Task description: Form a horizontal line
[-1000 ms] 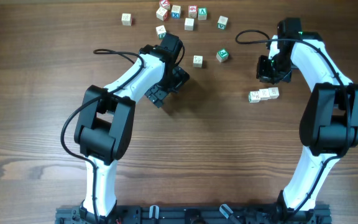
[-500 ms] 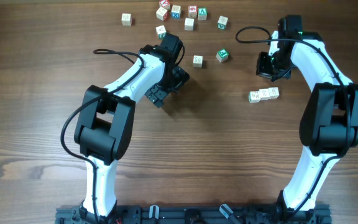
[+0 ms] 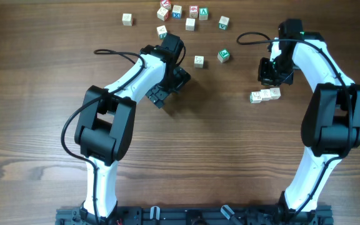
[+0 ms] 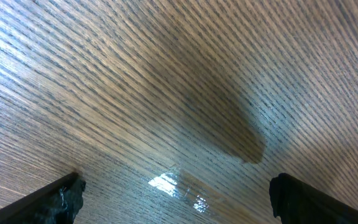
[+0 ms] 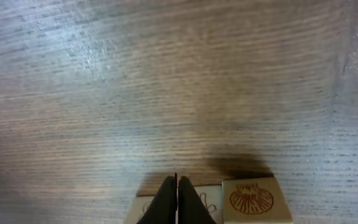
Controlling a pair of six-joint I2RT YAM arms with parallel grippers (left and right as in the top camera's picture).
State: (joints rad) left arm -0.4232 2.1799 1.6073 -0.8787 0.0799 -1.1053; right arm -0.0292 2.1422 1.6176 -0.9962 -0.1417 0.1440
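The horizontal line (image 3: pixel 265 95) — three pale cubes touching side by side — lies on the surface (image 3: pixel 217 144) at the right, just below the wrist of the right arm (image 3: pixel 299 53). The right jaws are clenched tight on nothing. In the wrist view their tips meet over the row's upper edge, just beside the cube with a shell mark (image 5: pixel 251 200); whether they touch the wood I cannot tell. The left jaws are spread wide and empty over bare wood, well apart from the row.

From overhead the row slopes slightly, its left end lower in the picture than its right. The step looks like a final straightening, so use the closed tips as a pusher: press low on a side face, at one end rather than the middle, and slowly — a quick shove could split the row. Lift straight up afterwards so nothing drags. The loose cubes (image 3: pixel 199 60) farther up need no touching.
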